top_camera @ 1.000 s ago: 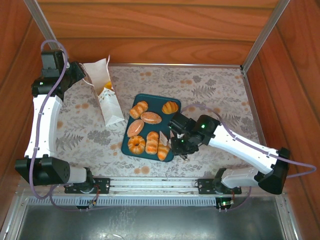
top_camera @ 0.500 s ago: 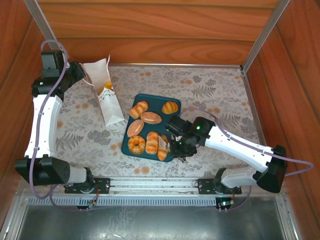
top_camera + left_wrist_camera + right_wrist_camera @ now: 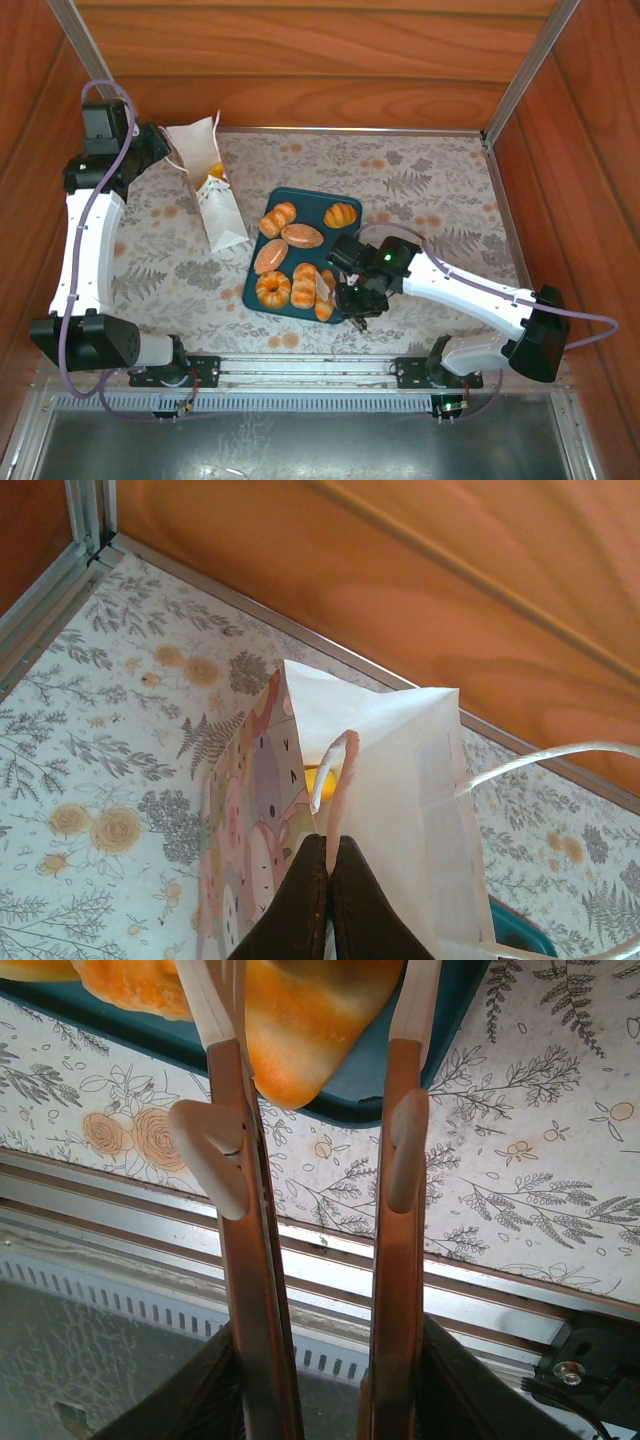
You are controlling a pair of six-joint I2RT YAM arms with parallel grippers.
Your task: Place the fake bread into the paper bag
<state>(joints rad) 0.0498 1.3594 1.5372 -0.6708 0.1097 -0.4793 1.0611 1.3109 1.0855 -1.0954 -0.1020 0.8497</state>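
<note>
left gripper (image 3: pixel 166 150) clenched on a bag (image 3: pixel 215 205) handle, far-left corner of the table (image 3: pixel 430 170) — on the wrist cam its fingers (image 3: pixel 300 910) are pressed flat together with the handle pinched between them

bag mouth gapes toward that corner, its base points at the tray (image 3: pixel 312 207); a white handle (image 3: pixel 540 760) loops out to the side

one bread (image 3: pixel 215 170) already sits inside the bag, an orange patch just below the rim

seven more lie on the teal tray mid-table, well apart from the bag: the pumpkin bun (image 3: pixel 273 289) at the near-left, ridged rolls and ovals around it

right gripper (image 3: pixel 338 292) is low over the tray's near-right corner, jaws partly spread and straddling the corner roll (image 3: pixel 300 1020) — one finger (image 3: pixel 215 1140) overlaps its side, the other looks to touch its far edge

the roll's tip overhangs the tray lip and it rests on the tray; can't tell whether the jaws are actually squeezing it or just sitting around it
</note>
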